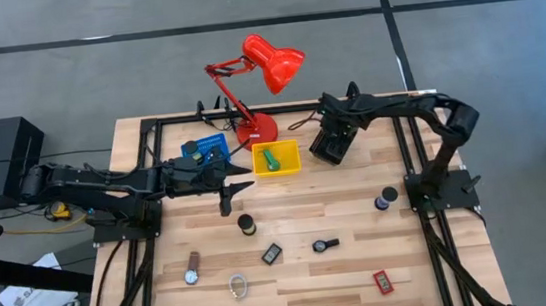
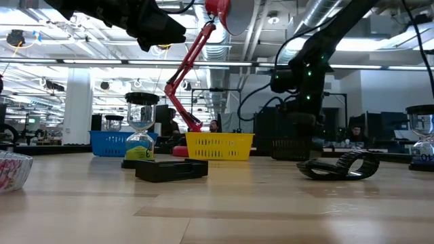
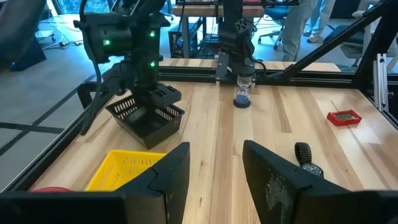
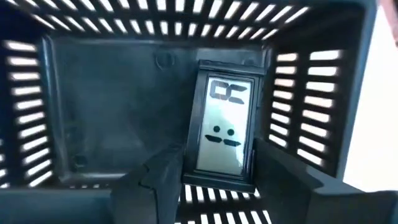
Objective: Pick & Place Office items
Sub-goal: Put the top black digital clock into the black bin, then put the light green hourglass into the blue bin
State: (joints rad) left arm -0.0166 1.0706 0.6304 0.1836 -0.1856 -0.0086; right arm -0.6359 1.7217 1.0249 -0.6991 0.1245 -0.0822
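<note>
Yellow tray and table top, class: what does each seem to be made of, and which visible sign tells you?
Yellow tray: likely moulded plastic, going by its uniform bright colour and slotted walls. Table top: pale wood, matte or lightly sealed, showing grain and joined planks.

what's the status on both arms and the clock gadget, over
Right gripper open over black tray, clock gadget lying inside. Left gripper open, empty, hovering mid-table. Nothing in the way.

Two black jointed arms with green lights and blunt dark fingers.
</note>
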